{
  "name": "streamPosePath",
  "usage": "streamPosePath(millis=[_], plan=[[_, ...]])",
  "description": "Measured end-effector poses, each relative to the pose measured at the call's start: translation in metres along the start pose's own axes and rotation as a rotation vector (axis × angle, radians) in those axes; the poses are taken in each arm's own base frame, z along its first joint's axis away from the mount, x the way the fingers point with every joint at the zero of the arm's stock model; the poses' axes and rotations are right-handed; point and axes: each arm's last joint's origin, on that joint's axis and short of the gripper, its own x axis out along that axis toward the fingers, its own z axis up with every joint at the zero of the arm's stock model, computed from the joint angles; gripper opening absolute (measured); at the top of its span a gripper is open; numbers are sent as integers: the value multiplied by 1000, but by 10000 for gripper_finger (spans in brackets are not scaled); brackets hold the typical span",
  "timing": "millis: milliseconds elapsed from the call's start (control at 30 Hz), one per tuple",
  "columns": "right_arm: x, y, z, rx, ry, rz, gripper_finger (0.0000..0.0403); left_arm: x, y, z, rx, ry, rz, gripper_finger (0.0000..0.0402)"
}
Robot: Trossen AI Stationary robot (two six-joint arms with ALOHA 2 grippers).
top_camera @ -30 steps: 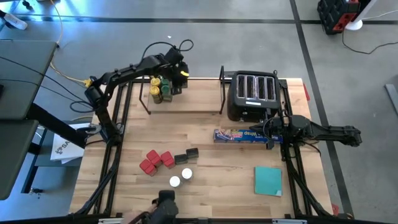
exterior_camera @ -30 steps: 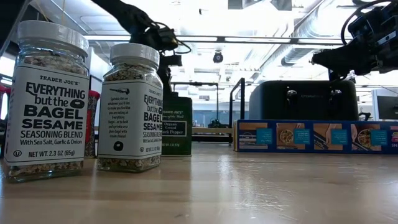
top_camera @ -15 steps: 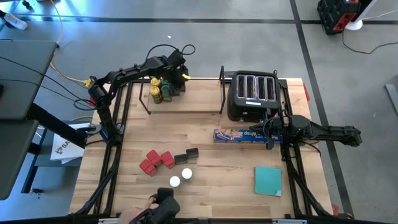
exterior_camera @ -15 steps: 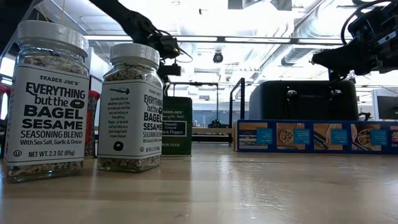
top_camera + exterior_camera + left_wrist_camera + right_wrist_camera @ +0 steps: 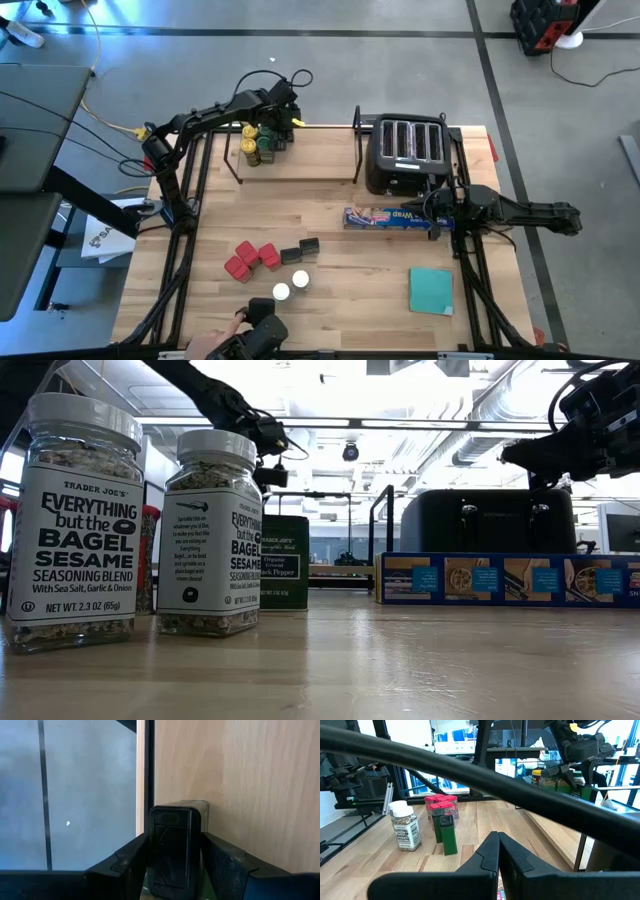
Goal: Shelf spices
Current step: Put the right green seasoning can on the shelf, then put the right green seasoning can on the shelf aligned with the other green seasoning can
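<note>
1. Spice tin [image 5: 172, 850], small and black, clamped between the left gripper [image 5: 283, 118] fingers over the shelf [image 5: 300, 165]
2. Right gripper [image 5: 499, 851] pinched together, empty, beside the toaster [image 5: 405, 150]

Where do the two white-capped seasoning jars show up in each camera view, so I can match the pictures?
High view: the white-capped jars stand near the front edge, right of the red tins.
Low view: the jars fill the left foreground.
Left wrist view: not in it.
Right wrist view: only one jar is clearly seen, at the left.
Shared landmark: the dark green tins, beside the jars in the high, low and right wrist views.
</note>
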Motion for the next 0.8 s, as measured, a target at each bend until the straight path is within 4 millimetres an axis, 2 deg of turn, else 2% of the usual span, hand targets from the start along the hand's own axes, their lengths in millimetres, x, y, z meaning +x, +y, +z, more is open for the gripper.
streamPosePath(millis=[200,433,633,800], plan=[[0,0,0,0,0,0,0,-7,2,1,1,-24,21,196],[0,0,0,0,0,0,0,-24,2,4,-16,-65,49,243],[0,0,0,0,1,0,0,-65,-17,23,-92,-207,66,256],[0,0,0,0,1,0,0,-106,-48,40,-204,-449,-76,247]])
